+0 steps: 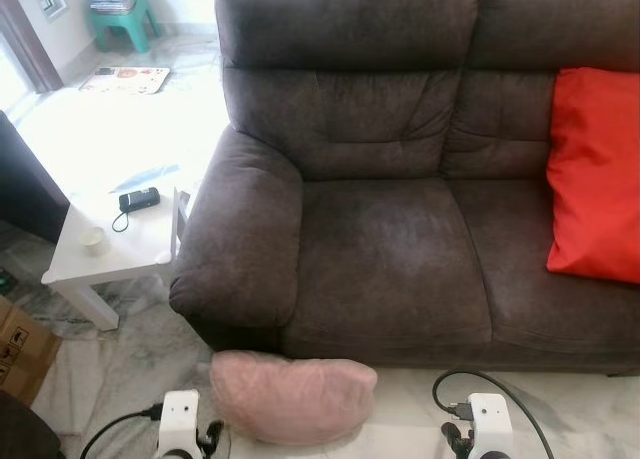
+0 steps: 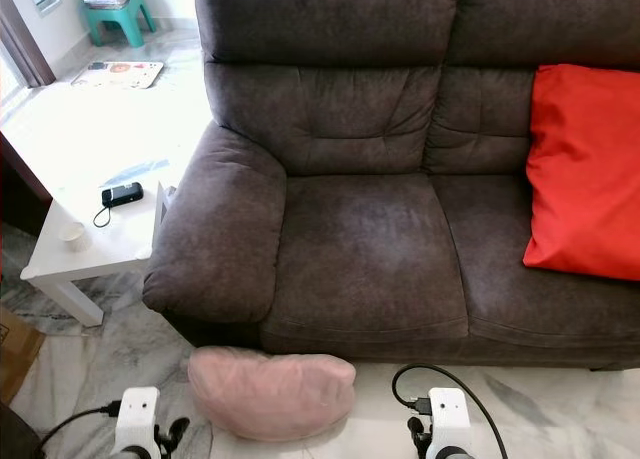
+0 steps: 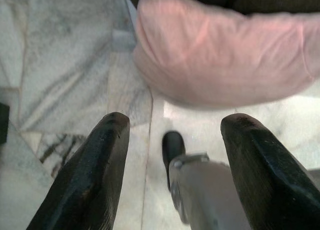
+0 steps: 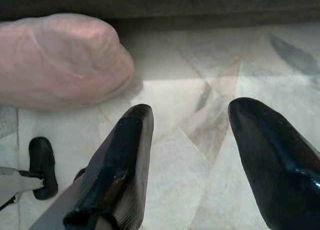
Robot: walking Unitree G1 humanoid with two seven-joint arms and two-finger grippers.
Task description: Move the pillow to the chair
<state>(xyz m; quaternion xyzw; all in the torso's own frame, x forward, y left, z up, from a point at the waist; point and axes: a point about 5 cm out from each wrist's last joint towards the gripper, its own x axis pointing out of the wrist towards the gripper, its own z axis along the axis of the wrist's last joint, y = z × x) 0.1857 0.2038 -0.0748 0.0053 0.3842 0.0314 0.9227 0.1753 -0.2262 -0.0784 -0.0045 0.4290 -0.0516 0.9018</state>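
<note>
A pink pillow (image 1: pixel 292 396) lies on the marble floor against the front of the dark brown sofa (image 1: pixel 380 239). A red pillow (image 1: pixel 596 174) leans on the sofa's right seat. My left gripper (image 3: pixel 172 165) is open, held low above the floor just short of the pink pillow (image 3: pixel 220 59), nothing between its fingers. My right gripper (image 4: pixel 192 160) is also open over the floor, with the pink pillow (image 4: pixel 60 57) off to one side of it. Both wrists (image 1: pixel 181 424) (image 1: pixel 487 424) show at the bottom edge of the head views.
A white side table (image 1: pixel 115 229) stands left of the sofa arm, holding a black device (image 1: pixel 138 200) and a small cup (image 1: pixel 93 240). A cardboard box (image 1: pixel 22 349) sits at the lower left. A teal stool (image 1: pixel 122 11) and a mat (image 1: pixel 125 78) lie farther back.
</note>
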